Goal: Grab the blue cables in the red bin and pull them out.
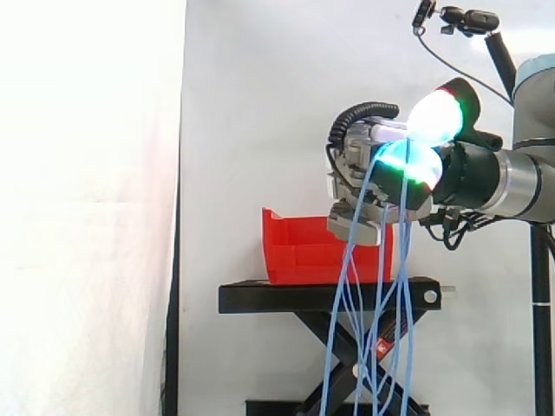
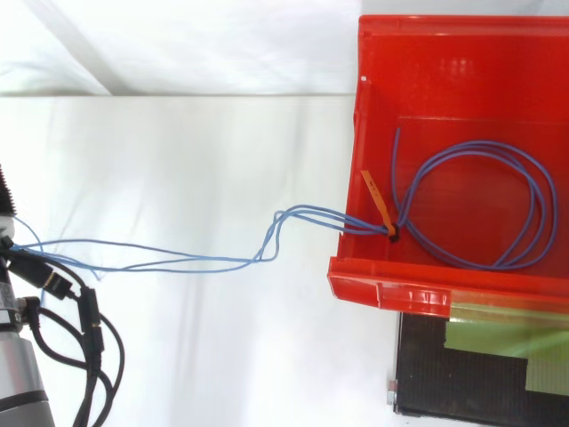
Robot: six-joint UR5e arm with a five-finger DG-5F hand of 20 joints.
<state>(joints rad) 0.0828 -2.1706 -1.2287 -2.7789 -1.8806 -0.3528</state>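
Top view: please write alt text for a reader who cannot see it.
A loop of blue cables lies in a red bin at the right, bound by an orange tie near its left wall. Strands cross that wall and run left over a white surface to the view's edge.

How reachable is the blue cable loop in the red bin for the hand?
Likely yes: the red bin is open on top and nothing covers the blue cable loop. The hand, though, grips the same cables and would have to release them.
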